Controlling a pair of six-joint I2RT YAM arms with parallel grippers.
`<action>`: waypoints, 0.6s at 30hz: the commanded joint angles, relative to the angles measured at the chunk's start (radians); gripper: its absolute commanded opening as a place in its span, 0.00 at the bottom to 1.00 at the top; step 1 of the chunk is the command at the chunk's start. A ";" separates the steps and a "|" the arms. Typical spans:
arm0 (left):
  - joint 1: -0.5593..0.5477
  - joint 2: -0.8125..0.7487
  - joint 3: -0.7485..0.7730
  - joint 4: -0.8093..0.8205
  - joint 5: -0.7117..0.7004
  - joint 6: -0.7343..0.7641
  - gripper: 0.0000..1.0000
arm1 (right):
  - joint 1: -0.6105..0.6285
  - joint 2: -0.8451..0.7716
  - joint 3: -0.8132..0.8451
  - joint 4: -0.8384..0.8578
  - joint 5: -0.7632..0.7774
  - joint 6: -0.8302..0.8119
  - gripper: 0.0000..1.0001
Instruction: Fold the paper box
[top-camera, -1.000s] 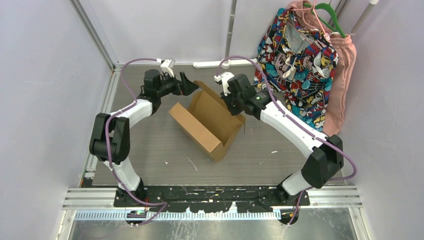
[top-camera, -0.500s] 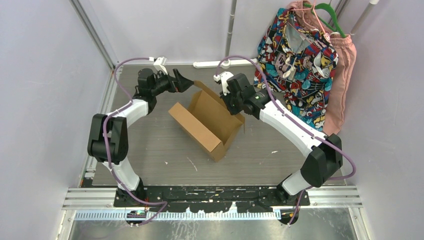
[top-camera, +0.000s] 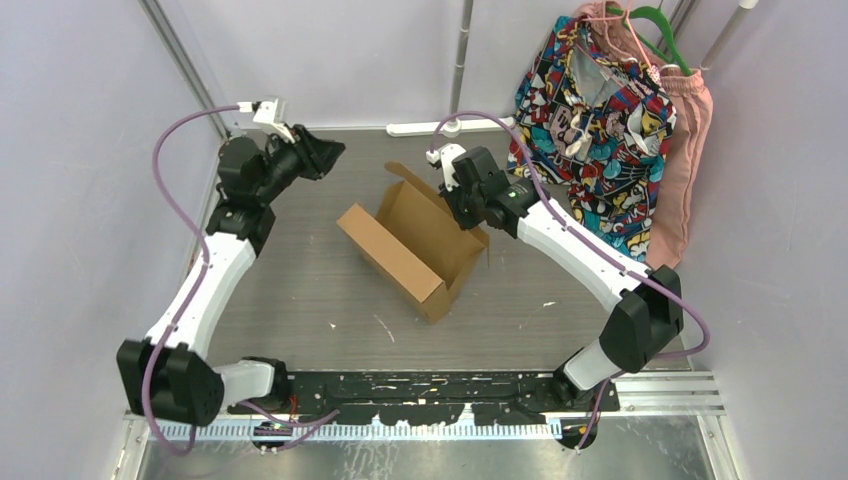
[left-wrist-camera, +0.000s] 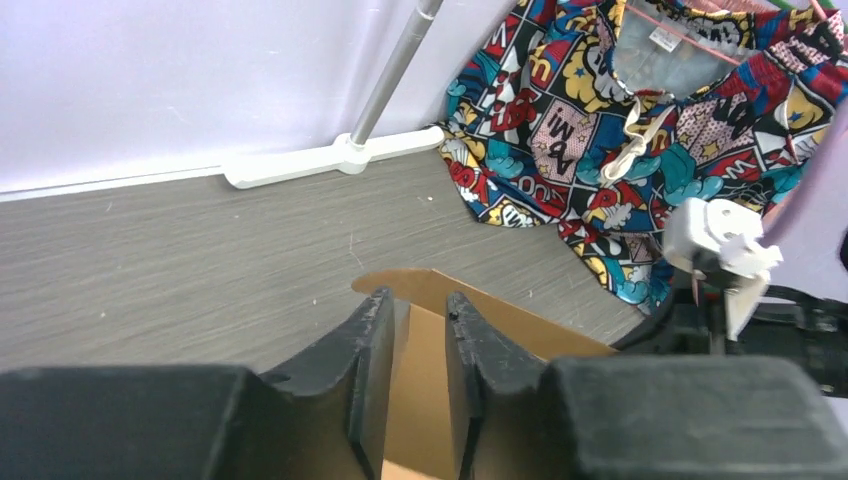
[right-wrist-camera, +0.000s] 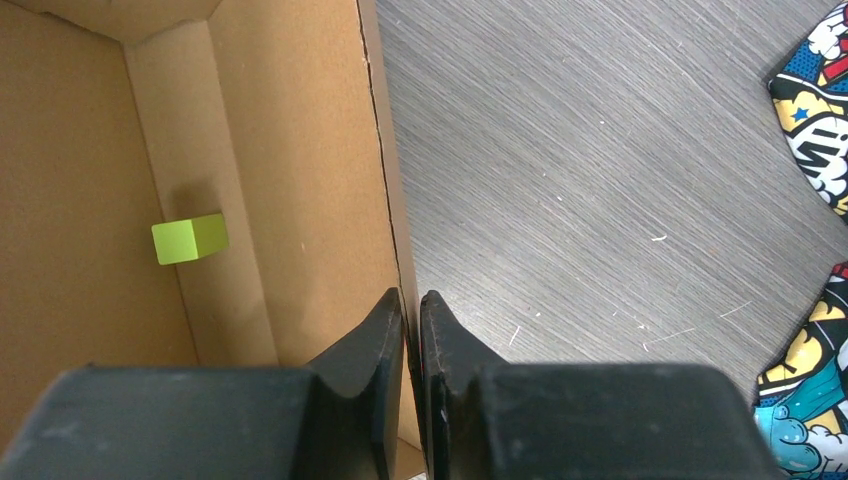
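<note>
**While pinching one wall, fetch the flap**

Clamped thin on the far-right wall of the plain brown corrugated cardboard box (top-camera: 415, 245), on the desk (top-camera: 300, 295) toward its far edge: right fingers (right-wrist-camera: 385, 320). Narrowed, empty, high over the desk's far-left corner, well apart from the box: left fingers (left-wrist-camera: 370, 340). Hold that wall upright, take the upstanding far flap (left-wrist-camera: 510, 322), fold inward along its crease without dragging the box.

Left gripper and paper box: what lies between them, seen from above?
Only bare grey table. The top external view shows the left gripper apart from the paper box, nothing in the gap.
</note>
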 joint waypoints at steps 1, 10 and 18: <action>-0.009 -0.112 -0.016 -0.228 -0.080 0.021 0.21 | 0.006 0.001 0.044 0.043 0.005 0.009 0.17; -0.156 -0.212 -0.062 -0.520 -0.220 -0.052 0.00 | 0.014 0.000 0.049 0.037 0.013 0.012 0.17; -0.326 -0.301 -0.189 -0.647 -0.398 -0.102 0.00 | 0.025 -0.013 0.047 0.029 0.023 0.012 0.17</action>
